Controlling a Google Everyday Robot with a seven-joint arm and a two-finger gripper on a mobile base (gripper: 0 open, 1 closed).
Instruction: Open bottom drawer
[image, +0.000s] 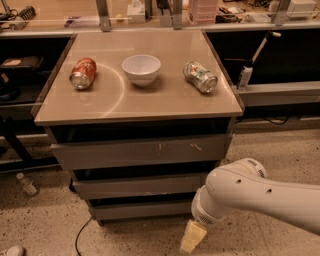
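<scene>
The bottom drawer (142, 210) is the lowest of three grey metal drawers in the cabinet; its plain front sits closed, flush under the middle drawer (135, 186). The top drawer (145, 150) is the widest and has pale scratch marks. My gripper (192, 237) hangs from the white arm (250, 195) low at the right front corner of the cabinet, just below and to the right of the bottom drawer front. Only a pale yellowish finger tip shows.
On the cabinet top (115, 100) lie a red can (83, 73) on its side, a white bowl (141, 68) and a silver can (200, 76) on its side. A dark cable (80, 240) runs on the speckled floor at left. Black shelving stands on both sides.
</scene>
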